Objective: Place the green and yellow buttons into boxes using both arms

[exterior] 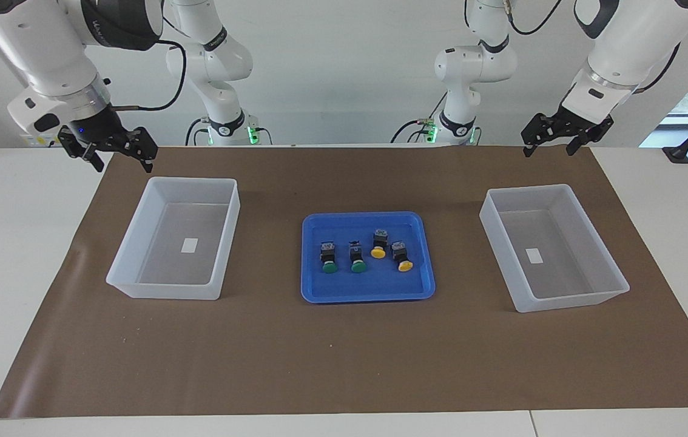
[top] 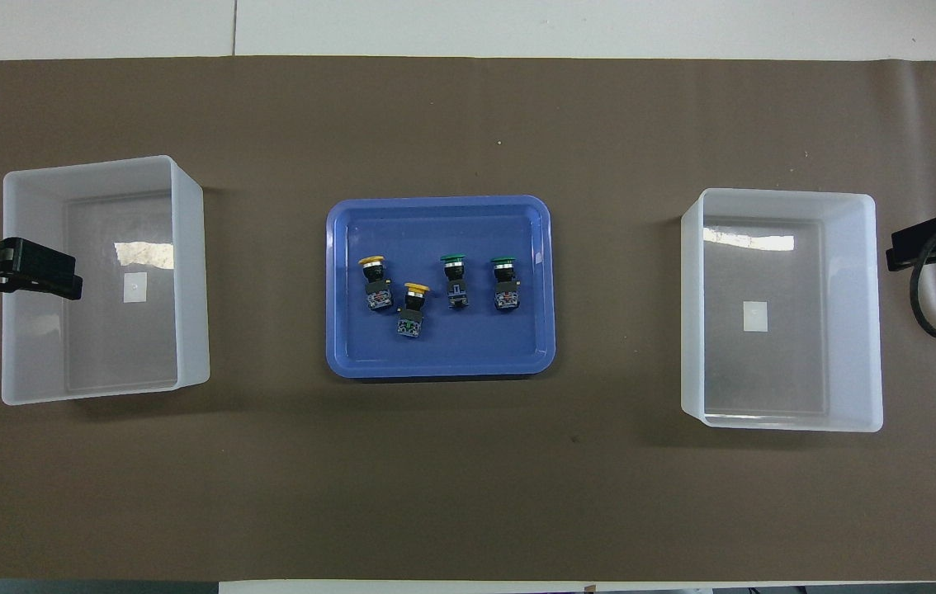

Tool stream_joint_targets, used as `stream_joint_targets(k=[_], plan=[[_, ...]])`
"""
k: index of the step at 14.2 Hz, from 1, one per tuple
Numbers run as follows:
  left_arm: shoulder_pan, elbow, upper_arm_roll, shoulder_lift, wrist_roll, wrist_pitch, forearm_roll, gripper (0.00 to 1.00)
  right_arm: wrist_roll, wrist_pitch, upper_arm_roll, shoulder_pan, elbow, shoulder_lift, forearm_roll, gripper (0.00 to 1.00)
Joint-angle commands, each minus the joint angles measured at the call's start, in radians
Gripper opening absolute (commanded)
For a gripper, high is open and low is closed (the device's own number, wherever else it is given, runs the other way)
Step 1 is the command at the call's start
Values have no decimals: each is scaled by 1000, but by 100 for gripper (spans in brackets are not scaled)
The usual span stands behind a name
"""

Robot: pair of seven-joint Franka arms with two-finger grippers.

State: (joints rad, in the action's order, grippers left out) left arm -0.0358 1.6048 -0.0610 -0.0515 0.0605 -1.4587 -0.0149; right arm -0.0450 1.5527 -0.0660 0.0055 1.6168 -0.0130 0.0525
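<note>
Two green-capped buttons point(exterior: 328, 258) point(exterior: 357, 257) and two yellow-capped buttons point(exterior: 378, 244) point(exterior: 403, 256) lie in a row in the blue tray point(exterior: 368, 291) at the middle of the table. In the overhead view the yellow ones point(top: 375, 282) point(top: 412, 308) lie toward the left arm's end and the green ones point(top: 455, 280) point(top: 504, 282) toward the right arm's end. One translucent box point(exterior: 165, 290) point(top: 691, 313) stands at the right arm's end, the other point(exterior: 568, 300) point(top: 191, 289) at the left arm's end; both hold nothing. My right gripper point(exterior: 122, 162) point(top: 901, 247) hangs open by its box's outer side. My left gripper point(exterior: 550, 149) point(top: 39, 268) hangs open above its box's outer wall.
A brown mat point(exterior: 344, 364) covers the table under the tray and boxes. Two smaller white arms with green lights point(exterior: 222, 73) point(exterior: 471, 67) stand at the robots' edge of the table. White table surface point(exterior: 16, 243) lies outside the mat at both ends.
</note>
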Motion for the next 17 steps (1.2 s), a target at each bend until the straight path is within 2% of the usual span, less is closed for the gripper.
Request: stream_joint_targets(k=[1, 7, 9, 13, 15, 17], plan=[[25, 18, -13, -16, -11, -5, -17, 100, -6, 4, 8, -9, 0, -7, -6, 100], [20, 21, -14, -22, -2, -11, -17, 100, 10, 10, 29, 14, 3, -8, -8, 100], [24, 21, -14, -22, -11, -8, -17, 100, 66, 58, 32, 40, 18, -8, -11, 100], [25, 21, -14, -22, 1, -11, -17, 100, 233, 137, 35, 229, 14, 50, -51, 100], [25, 21, -14, -22, 2, -11, -17, 100, 394, 235, 37, 339, 12, 134, -54, 100], [24, 21, -14, -22, 2, -12, -17, 100, 474, 347, 37, 419, 17, 218, -57, 100]])
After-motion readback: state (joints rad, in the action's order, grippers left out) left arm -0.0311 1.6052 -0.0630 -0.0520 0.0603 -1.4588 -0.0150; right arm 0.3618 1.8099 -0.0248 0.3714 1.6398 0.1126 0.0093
